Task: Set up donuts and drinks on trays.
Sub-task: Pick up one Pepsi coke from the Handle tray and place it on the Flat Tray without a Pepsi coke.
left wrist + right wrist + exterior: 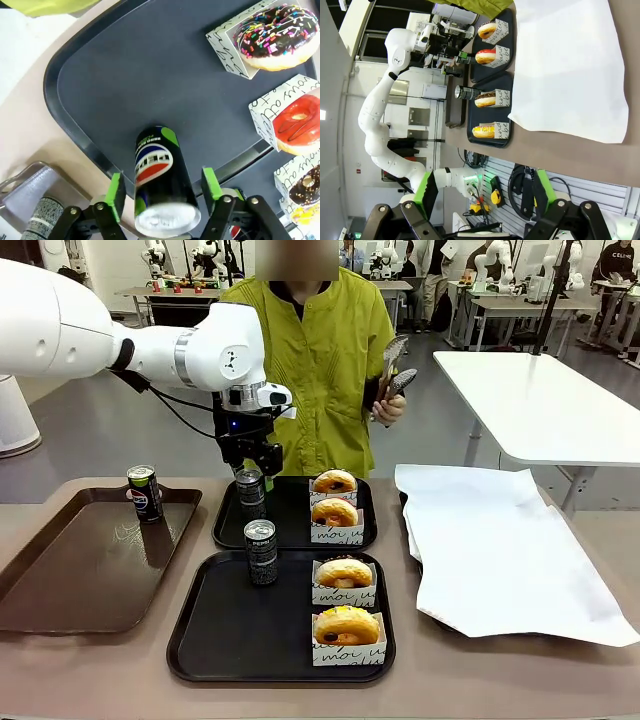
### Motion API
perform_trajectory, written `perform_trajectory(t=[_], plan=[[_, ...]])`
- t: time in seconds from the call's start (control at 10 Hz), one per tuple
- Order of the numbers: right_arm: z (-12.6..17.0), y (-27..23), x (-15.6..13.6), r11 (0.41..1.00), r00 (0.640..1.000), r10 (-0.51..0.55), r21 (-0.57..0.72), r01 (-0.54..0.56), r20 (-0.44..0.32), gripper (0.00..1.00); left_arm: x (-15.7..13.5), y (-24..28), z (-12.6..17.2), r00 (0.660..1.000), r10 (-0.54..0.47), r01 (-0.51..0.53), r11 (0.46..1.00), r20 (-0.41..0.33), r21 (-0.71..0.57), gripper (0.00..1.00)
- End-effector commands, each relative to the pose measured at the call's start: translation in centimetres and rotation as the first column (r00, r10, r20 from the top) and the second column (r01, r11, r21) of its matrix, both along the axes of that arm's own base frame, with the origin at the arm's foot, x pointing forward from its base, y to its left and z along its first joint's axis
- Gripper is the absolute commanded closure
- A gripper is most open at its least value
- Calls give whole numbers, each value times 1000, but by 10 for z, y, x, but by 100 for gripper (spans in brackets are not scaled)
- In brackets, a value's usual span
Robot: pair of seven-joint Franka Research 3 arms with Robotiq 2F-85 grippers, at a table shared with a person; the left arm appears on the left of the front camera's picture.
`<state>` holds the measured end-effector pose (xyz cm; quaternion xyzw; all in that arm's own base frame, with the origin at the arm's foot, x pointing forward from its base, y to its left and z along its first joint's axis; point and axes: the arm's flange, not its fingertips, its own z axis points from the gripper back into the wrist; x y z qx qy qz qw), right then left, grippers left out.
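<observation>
Two matte black rectangular trays [195,635] [224,530] hold four sleeved donuts [346,624] and two slim black cans [261,552]; a third can [145,492] stands on the brown tray [60,580]. Left gripper [162,192] jaws are spread beside the far can [160,180], right gripper [485,200] jaws spread, empty.

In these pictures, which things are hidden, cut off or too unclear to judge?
- Front view: the top of the far can covers part of the left gripper's fingers, so contact is unclear.
- Left wrist view: this can's base is hidden by its own body; the sprinkle donut is cut by the right edge.
- Right wrist view: sleeve lettering is too small to read.
</observation>
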<state>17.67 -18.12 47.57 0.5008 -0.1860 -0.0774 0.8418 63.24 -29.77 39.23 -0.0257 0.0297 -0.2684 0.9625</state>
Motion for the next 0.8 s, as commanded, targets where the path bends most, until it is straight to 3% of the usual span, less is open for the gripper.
perform_trajectory(t=[0.0, 0.6, 0.7], plan=[[-1, 0, 1, 1000, 1000, 9, 12, -10, 20, 0, -3, 5, 3, 999, -28, 28, 999, -18, -19, 0], [-1, 0, 1, 1000, 1000, 9, 12, -10, 20, 0, -10, 6, 20, 1000, -25, 25, 999, -9, -28, 0], [-1, 0, 1, 1000, 1000, 9, 12, -10, 20, 0, -19, 6, 40, 996, 73, -72, 997, -42, 17, 0]])
